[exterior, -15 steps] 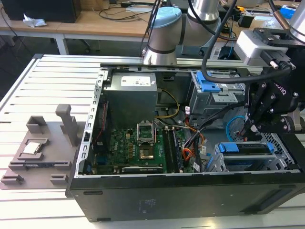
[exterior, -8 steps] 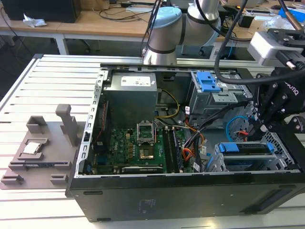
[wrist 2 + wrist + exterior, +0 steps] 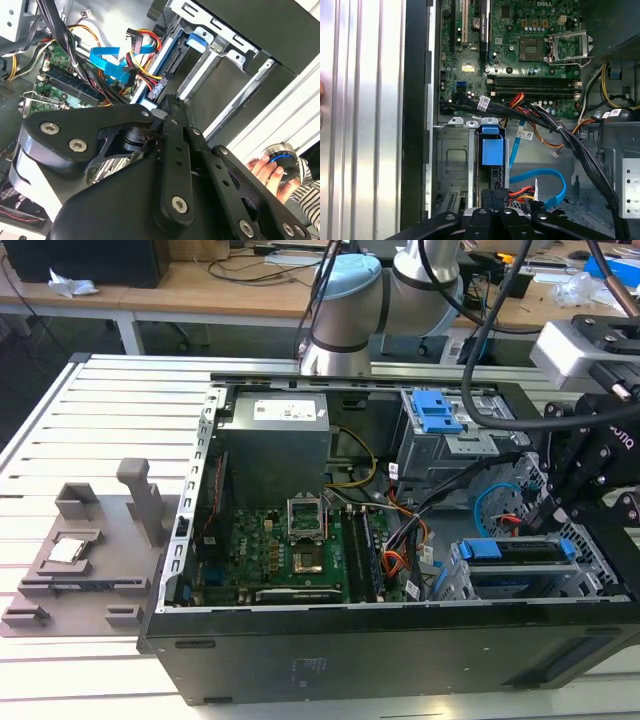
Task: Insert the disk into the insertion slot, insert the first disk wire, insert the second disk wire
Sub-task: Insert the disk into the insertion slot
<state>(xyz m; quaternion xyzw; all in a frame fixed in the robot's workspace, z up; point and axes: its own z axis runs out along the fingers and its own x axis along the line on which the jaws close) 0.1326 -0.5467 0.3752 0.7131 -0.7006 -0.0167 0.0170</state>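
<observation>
1. Two cables matter here. The black connector [image 3: 495,194] with red, yellow and orange leads sits right at the tip of the jaws. The blue ribbon cable [image 3: 540,179] lies loose off to one side of them.
2. The disk [image 3: 491,149] looks seated in the insertion slot [image 3: 451,160], directly ahead of the jaws with its blue caddy edge showing. So I'd call the step in hand the first wire.
3. The gripper [image 3: 494,216] hangs right at the disk's near end. The jaws are shut, right at that connector.
4. To do it well, I reckon: keep the plug square to the disk's end and push straight along the bay, no twisting. Those leads look stiff and could drag it crooked.
5. Watch the fat black wire bundle [image 3: 580,150] beside the jaws. It could snag.
</observation>
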